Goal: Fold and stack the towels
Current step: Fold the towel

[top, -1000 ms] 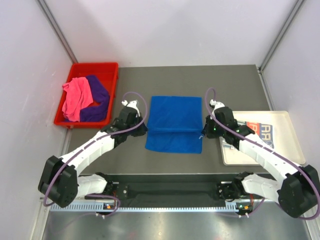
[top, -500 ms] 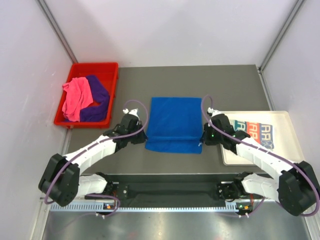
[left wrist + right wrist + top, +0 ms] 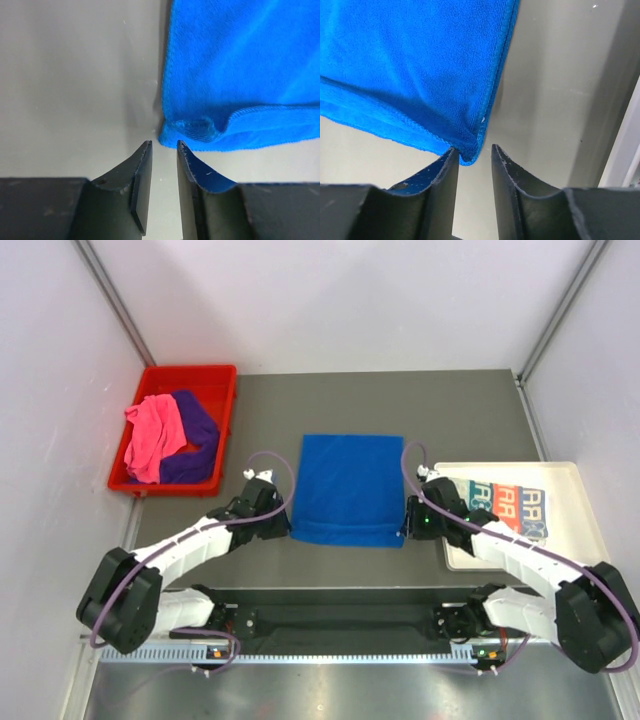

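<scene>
Top view: high behind the arm bases (image 3: 215, 618), looking down over the whole table (image 3: 450, 410). Wrist views: very close, low, each facing one near corner of the royal blue towel (image 3: 347, 490), shared with the top view

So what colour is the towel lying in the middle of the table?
The towel is plain bright blue, no pattern; the top view shows it best.

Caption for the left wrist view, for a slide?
Left hand open, just short of a corner of the folded blue towel on the grey table.
</scene>
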